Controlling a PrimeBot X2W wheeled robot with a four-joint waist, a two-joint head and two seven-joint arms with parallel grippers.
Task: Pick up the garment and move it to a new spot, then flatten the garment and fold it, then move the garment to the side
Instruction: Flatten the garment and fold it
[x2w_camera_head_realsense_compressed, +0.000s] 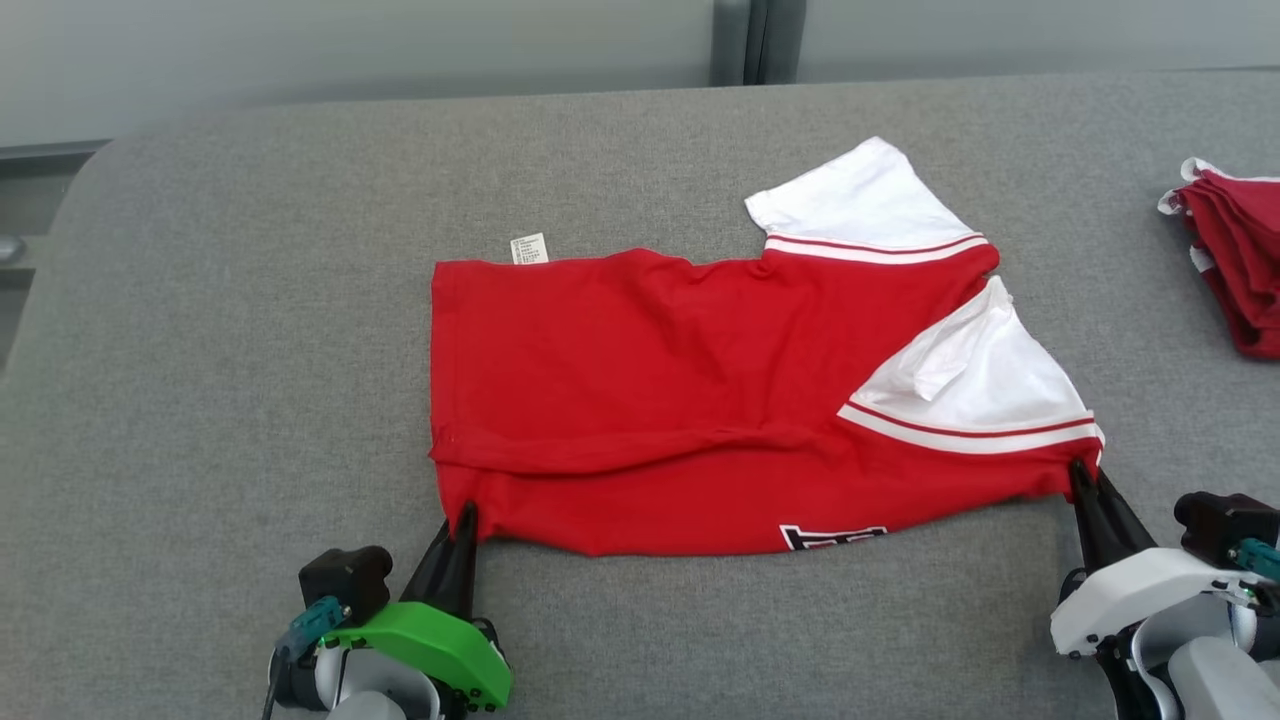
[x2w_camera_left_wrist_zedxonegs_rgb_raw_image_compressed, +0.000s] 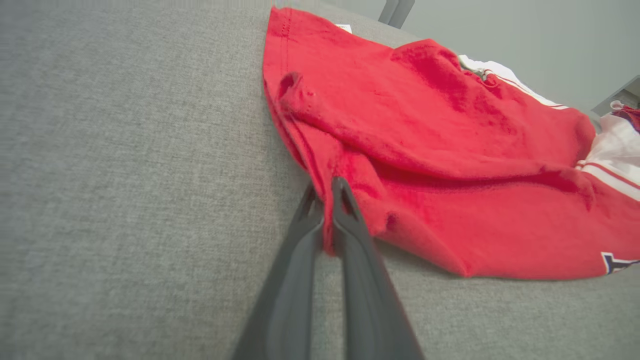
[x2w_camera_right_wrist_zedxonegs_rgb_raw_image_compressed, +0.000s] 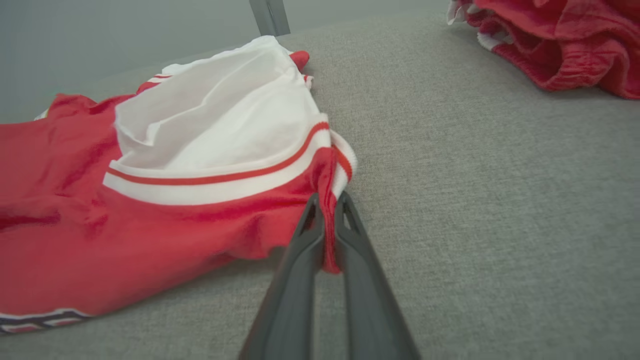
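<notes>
A red garment (x2w_camera_head_realsense_compressed: 660, 400) with white sleeves and red-white stripes lies folded lengthwise on the grey table (x2w_camera_head_realsense_compressed: 250, 350); a small white label sticks out at its far left edge. My left gripper (x2w_camera_head_realsense_compressed: 462, 520) is shut on the near left corner of the garment (x2w_camera_left_wrist_zedxonegs_rgb_raw_image_compressed: 400, 150), red cloth pinched between its fingers (x2w_camera_left_wrist_zedxonegs_rgb_raw_image_compressed: 350, 220). On the right, my right gripper (x2w_camera_head_realsense_compressed: 1085, 478) is shut on the near right corner by the striped sleeve hem, where the garment (x2w_camera_right_wrist_zedxonegs_rgb_raw_image_compressed: 150, 220) bunches between its fingers (x2w_camera_right_wrist_zedxonegs_rgb_raw_image_compressed: 310, 225).
A pile of other red garments (x2w_camera_head_realsense_compressed: 1235, 260) with white trim sits at the table's far right edge, seen as a red heap (x2w_camera_right_wrist_zedxonegs_rgb_raw_image_compressed: 555, 40) beyond my right gripper. Bare grey table lies to the left and behind the garment. A pale wall stands behind.
</notes>
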